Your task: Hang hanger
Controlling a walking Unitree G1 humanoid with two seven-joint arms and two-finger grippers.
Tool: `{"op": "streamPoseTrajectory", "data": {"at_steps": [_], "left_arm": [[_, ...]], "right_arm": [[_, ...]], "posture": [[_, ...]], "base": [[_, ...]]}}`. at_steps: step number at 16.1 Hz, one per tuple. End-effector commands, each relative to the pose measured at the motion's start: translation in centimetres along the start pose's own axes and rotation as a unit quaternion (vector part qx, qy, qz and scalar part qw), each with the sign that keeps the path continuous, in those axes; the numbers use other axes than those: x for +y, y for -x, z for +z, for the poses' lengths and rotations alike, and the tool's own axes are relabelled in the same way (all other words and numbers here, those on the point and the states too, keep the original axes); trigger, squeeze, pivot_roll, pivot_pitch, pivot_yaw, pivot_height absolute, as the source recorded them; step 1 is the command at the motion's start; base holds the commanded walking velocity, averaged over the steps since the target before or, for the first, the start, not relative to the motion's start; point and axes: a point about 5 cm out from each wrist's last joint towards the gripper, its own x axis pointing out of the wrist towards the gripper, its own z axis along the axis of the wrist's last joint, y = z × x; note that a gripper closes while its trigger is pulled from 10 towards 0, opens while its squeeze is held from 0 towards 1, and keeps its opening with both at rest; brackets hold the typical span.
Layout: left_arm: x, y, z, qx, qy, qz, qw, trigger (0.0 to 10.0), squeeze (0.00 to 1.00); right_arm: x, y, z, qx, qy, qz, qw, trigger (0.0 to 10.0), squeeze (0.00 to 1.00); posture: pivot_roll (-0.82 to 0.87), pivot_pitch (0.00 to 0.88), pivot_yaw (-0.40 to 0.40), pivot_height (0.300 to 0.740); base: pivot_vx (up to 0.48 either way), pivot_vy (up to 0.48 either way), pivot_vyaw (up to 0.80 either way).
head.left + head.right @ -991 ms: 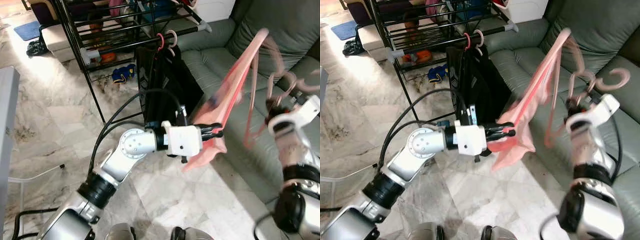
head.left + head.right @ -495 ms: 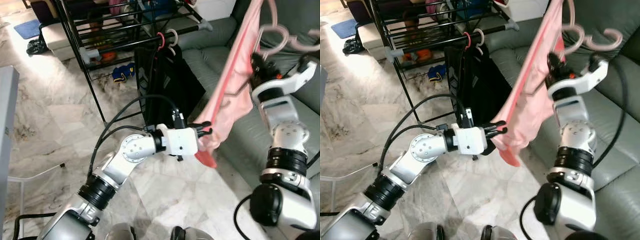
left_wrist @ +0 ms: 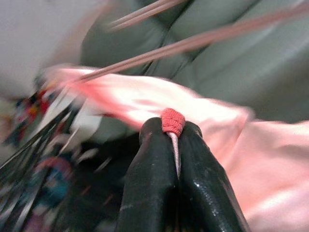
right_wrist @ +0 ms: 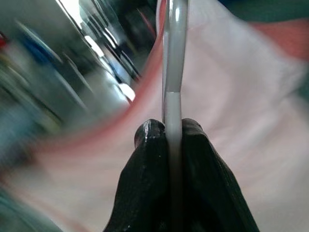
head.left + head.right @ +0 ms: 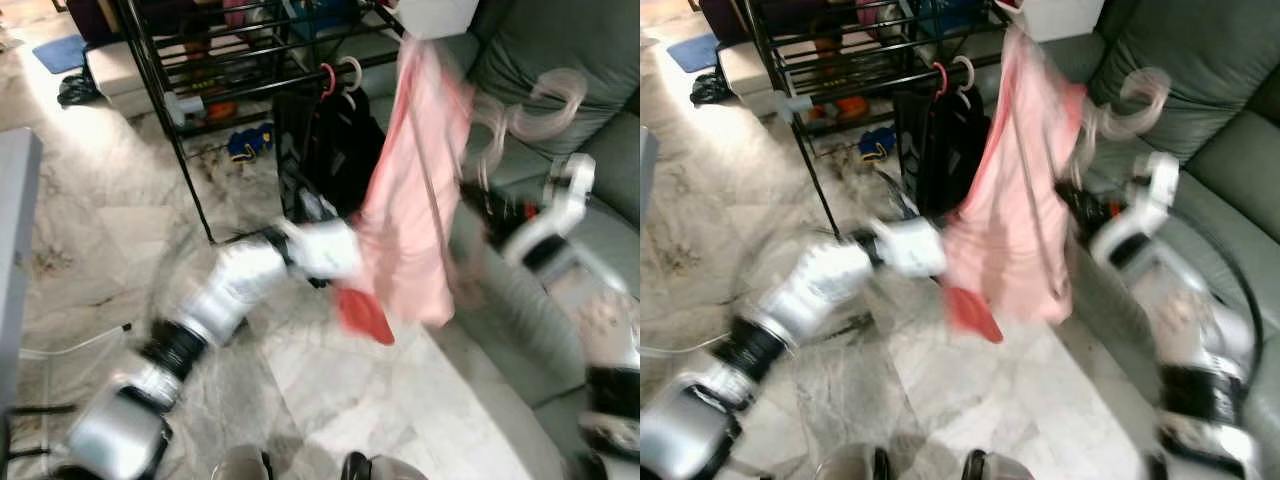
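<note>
Marble floor (image 5: pixel 330 390) and a green sofa (image 5: pixel 560 70) sit behind a blurred view. I see the pink garment (image 5: pixel 410 230) on its pale hanger (image 5: pixel 1120 100), held up beside the black rack (image 5: pixel 190 90). My right pincer (image 4: pixel 166 133) is clamped tight on the hanger rod; my left pincer (image 3: pixel 169 135) is pinched on the garment's red hem.

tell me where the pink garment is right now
In the left eye view the pink garment hangs centre-right, between the black clothes rack and the green sofa.
</note>
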Motion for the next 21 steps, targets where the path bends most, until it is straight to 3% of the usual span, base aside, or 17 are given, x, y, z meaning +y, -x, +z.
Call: {"op": "streamPoseTrajectory", "data": {"at_steps": [1,2,3,4,9,10,12,14,16,19,21], "left_arm": [[0.9,0.1,-0.6,0.013,-0.011,0.015,1.000,10.0,0.00],[1.6,0.3,-1.0,0.024,-0.017,0.024,0.999,10.0,0.00],[3.0,0.6,-1.8,0.048,-0.030,0.043,0.997,10.0,0.00],[4.3,0.9,-2.4,0.064,-0.040,0.057,0.996,10.0,0.00],[4.6,0.9,-3.2,0.073,-0.047,0.038,0.995,10.0,0.00],[4.3,1.1,-3.6,0.072,-0.050,0.024,0.996,10.0,0.00],[4.0,1.3,-3.5,0.058,-0.052,0.005,0.997,10.0,0.00],[2.8,2.1,-3.0,0.011,-0.077,-0.087,0.993,10.0,0.00],[2.7,2.5,-3.3,0.012,-0.090,-0.118,0.989,10.0,0.00],[3.4,3.0,-3.8,0.027,-0.119,-0.134,0.983,10.0,0.00],[4.6,3.1,-3.6,0.022,-0.133,-0.120,0.984,10.0,0.00]], "right_arm": [[-0.2,0.4,-0.2,0.032,0.038,-0.009,0.999,10.0,0.00],[-0.9,1.1,-1.1,0.068,0.059,-0.024,0.996,10.0,0.00],[-2.1,2.6,-2.9,0.139,0.103,-0.042,0.984,10.0,0.00],[-2.5,3.8,-4.1,0.184,0.116,-0.037,0.975,10.0,0.00],[-0.5,5.7,-5.6,0.265,0.178,0.107,0.941,10.0,0.00],[0.3,6.4,-5.3,0.281,0.198,0.171,0.923,10.0,0.00],[0.8,6.8,-4.9,0.285,0.207,0.203,0.914,10.0,0.00],[0.8,7.2,-3.5,0.281,0.226,0.220,0.907,10.0,0.00],[0.2,7.4,-3.3,0.289,0.243,0.205,0.903,10.0,0.00],[-0.9,7.6,-3.2,0.293,0.264,0.174,0.902,10.0,0.00],[-0.1,7.6,-3.2,0.273,0.256,0.198,0.906,10.0,0.00]], "posture": [[-0.04,0.045,-0.031,0.740],[-0.04,0.045,-0.031,0.740],[-0.05,0.043,-0.024,0.740],[-0.05,0.040,-0.019,0.740],[-0.04,0.030,-0.006,0.740],[-0.03,0.028,0.001,0.740],[-0.03,0.028,0.002,0.740],[-0.02,0.027,0.012,0.740],[-0.02,0.027,0.015,0.740],[-0.02,0.032,0.025,0.740],[-0.02,0.033,0.024,0.740]], "base": [[0.000,0.000,0.00],[0.000,0.000,0.00],[0.000,0.000,0.00],[0.000,0.000,0.00],[0.000,0.000,0.00],[0.000,0.000,0.00],[0.000,0.000,0.00],[0.000,0.000,0.00],[0.000,0.000,0.00],[0.000,0.000,0.00],[0.000,0.000,0.00]]}}
